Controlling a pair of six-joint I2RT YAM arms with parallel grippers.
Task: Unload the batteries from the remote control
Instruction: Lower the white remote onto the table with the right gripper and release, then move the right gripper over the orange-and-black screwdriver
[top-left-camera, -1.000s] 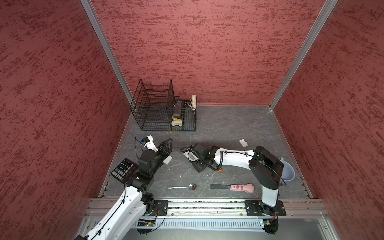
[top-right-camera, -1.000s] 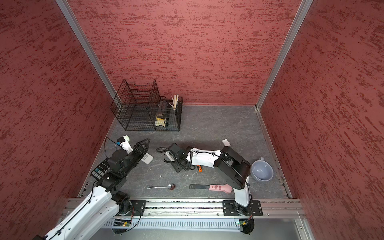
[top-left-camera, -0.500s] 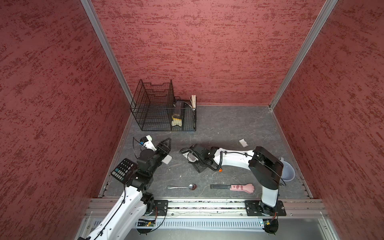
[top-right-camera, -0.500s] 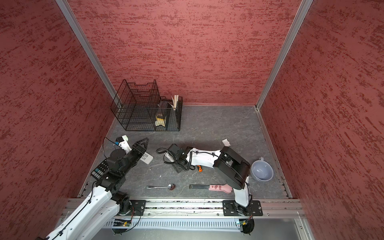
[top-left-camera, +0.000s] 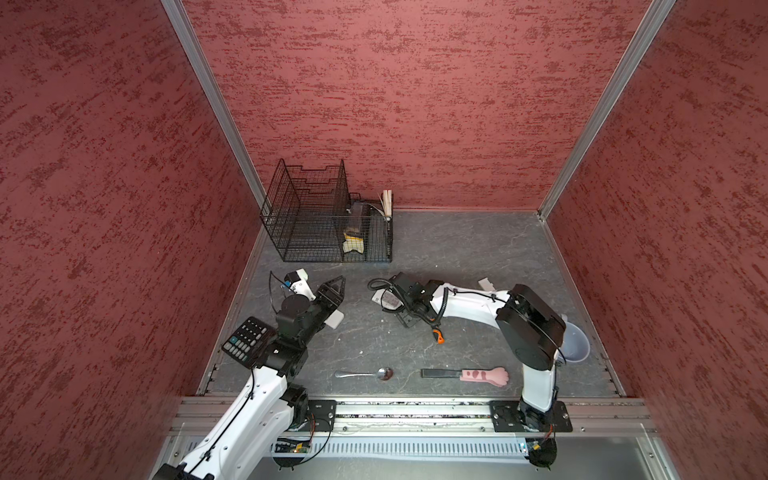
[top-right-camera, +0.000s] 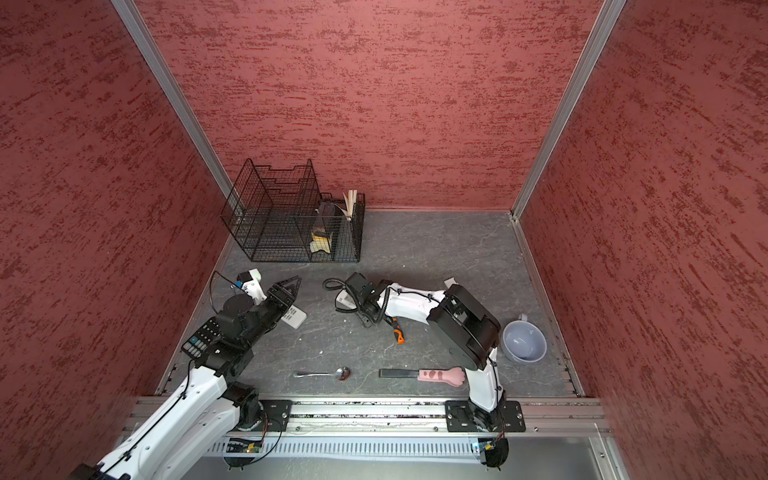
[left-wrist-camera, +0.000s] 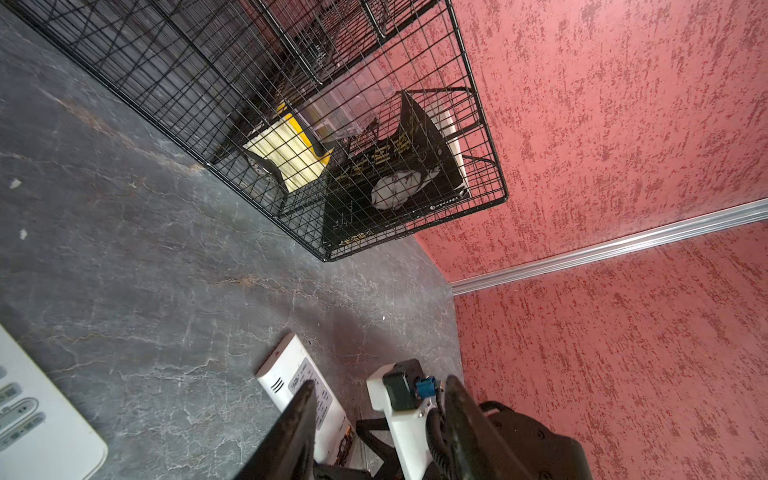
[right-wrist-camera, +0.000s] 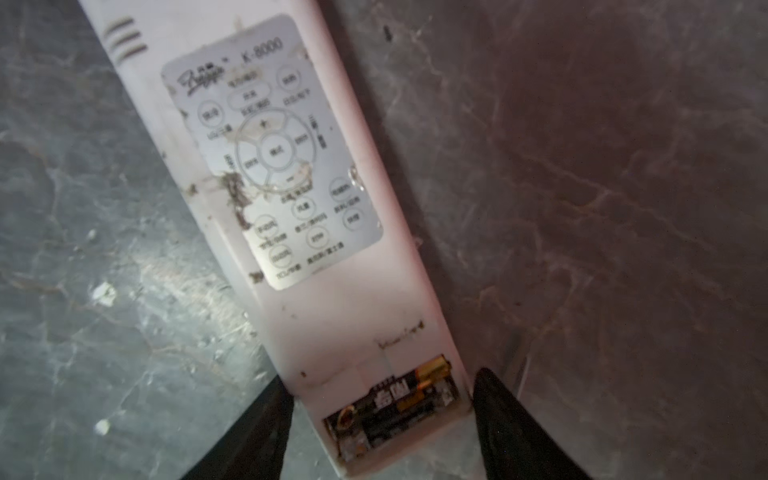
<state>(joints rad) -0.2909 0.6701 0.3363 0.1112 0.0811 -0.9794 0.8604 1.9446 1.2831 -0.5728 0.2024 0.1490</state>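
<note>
The white remote control (right-wrist-camera: 291, 166) lies back up on the grey table, with a silver label on it. Its compartment at the near end is uncovered and shows the batteries (right-wrist-camera: 395, 399), black and gold. My right gripper (right-wrist-camera: 380, 399) is open, with one finger on each side of that end and thin gaps to it. Both top views show this remote (top-left-camera: 384, 299) (top-right-camera: 345, 301) under the right gripper (top-left-camera: 399, 309) (top-right-camera: 359, 309). My left gripper (left-wrist-camera: 380, 399) is open and empty, raised over the table (top-left-camera: 332, 289) (top-right-camera: 289, 289).
A second white remote (top-left-camera: 334, 318) (top-right-camera: 294, 316) lies under the left gripper. Also here: calculator (top-left-camera: 247, 340), orange-handled screwdriver (top-left-camera: 436, 334), spoon (top-left-camera: 365, 374), pink paw-handled tool (top-left-camera: 469, 376), grey cup (top-left-camera: 575, 343), wire rack (top-left-camera: 316, 216) at the back left, white scrap (top-left-camera: 486, 284).
The left arm has shifted very slightly. The right arm stays over the remote control.
</note>
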